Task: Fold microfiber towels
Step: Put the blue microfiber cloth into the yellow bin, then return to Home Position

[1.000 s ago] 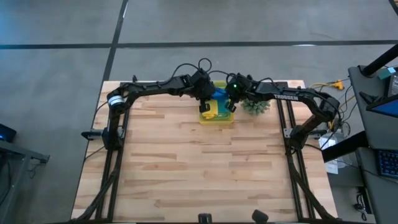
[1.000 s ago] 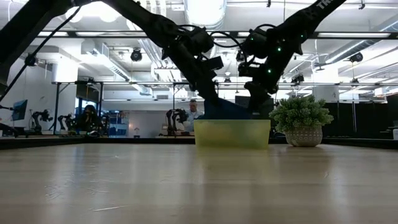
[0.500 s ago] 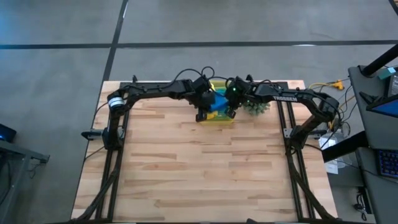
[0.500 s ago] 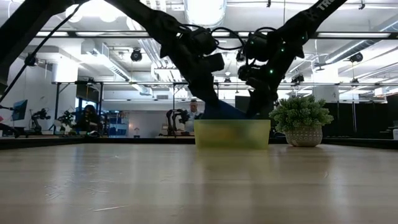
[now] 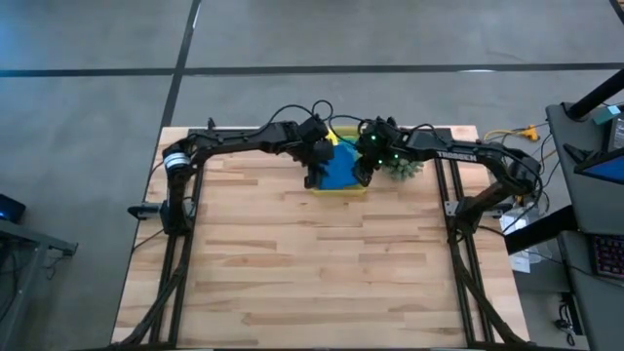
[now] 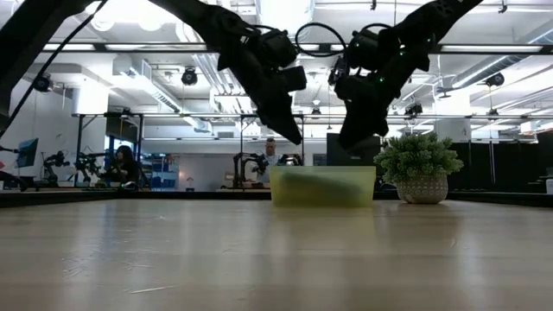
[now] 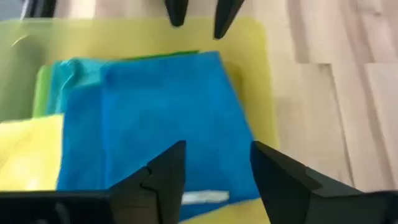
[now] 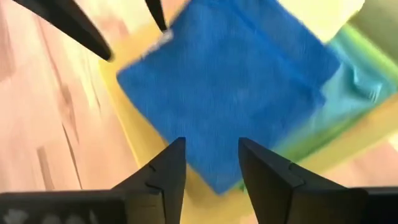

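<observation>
blue towel (image 7: 155,118) in bin (image 7: 264,93) | below both parted fingers (image 7: 165,180), untouched

I work in a robotics lab — an open industrial hall, not a home. My butcher-block table (image 5: 322,263) stands on a bare grey concrete floor (image 5: 88,88) marked with dark lines. Beyond the table edge, the low view shows exposed ceiling ducts (image 6: 203,69) and bright strip lights (image 6: 484,47). More robot arms on stands (image 6: 246,166) line the far side, and a person (image 6: 123,162) sits at a station. A desk with cables and electronics (image 5: 595,166) stands beside my frame.
</observation>
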{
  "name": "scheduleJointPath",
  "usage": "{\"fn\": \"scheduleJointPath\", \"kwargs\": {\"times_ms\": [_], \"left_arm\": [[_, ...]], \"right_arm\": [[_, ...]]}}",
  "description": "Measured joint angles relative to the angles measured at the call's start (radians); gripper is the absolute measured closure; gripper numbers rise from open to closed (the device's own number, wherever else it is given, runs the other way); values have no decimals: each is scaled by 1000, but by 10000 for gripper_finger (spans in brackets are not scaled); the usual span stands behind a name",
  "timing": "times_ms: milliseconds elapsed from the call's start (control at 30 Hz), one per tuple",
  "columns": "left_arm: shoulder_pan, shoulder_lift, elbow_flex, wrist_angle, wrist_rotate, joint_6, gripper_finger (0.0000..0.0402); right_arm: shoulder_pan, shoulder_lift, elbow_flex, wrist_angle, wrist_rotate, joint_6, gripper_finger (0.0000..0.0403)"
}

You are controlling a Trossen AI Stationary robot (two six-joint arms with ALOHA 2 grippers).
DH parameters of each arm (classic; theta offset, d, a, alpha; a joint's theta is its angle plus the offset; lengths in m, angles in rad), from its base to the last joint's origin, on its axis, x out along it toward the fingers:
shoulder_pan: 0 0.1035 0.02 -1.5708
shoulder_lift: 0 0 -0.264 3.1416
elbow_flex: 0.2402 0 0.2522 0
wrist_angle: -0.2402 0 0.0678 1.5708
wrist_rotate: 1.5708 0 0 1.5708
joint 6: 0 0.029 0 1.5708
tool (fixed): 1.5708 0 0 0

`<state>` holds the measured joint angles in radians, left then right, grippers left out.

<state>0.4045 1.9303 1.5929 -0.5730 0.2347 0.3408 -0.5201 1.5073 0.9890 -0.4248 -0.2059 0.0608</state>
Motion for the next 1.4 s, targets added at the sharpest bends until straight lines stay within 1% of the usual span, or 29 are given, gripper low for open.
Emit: {"fn": "scheduleJointPath", "kwargs": {"times_ms": [67,133,200,333,400,500,567,667,800,867,933,1033,1100,1133,1200,1267,1333,1400], "left_arm": [[10,-1,0,-4,-21,-19,253],[21,9,0,-3,-32,-30,282],[30,27,0,-1,-35,-44,318],[40,63,0,9,-35,-47,386],[43,75,0,10,-49,-47,395],[44,82,-1,1,-121,-48,388],[45,73,-1,4,-141,-49,387],[48,21,3,3,-141,-50,393],[52,-85,3,4,-138,-73,400],[53,-145,-1,-3,-119,-99,400],[45,-210,-15,-4,-98,-121,400],[25,-318,-74,3,-77,-173,400],[8,-386,-146,24,-60,-223,400],[-2,-423,-198,54,-39,-256,400],[-25,-490,-311,203,38,-330,400],[-53,-554,-436,452,114,-414,400],[-70,-594,-542,724,126,-506,400],[-67,-610,-617,978,111,-598,400]], "right_arm": [[-2,0,0,30,0,6,266],[-3,23,1,52,-3,8,280],[-1,61,1,50,-3,18,302],[12,142,1,47,-8,48,358],[18,174,1,46,-8,52,384],[24,204,1,45,-8,54,390],[24,195,1,41,-8,55,391],[22,122,0,41,-7,46,392],[23,-35,-2,49,-6,-2,392],[24,-119,-15,61,-4,10,392],[33,-194,-41,104,-3,93,392],[62,-288,-106,162,-12,275,392],[101,-348,-176,273,-62,334,392],[130,-377,-220,377,-85,363,392],[195,-409,-309,655,-87,442,392],[247,-396,-386,986,-39,523,392],[265,-349,-417,1266,30,575,392],[244,-297,-407,1440,56,598,392]]}}
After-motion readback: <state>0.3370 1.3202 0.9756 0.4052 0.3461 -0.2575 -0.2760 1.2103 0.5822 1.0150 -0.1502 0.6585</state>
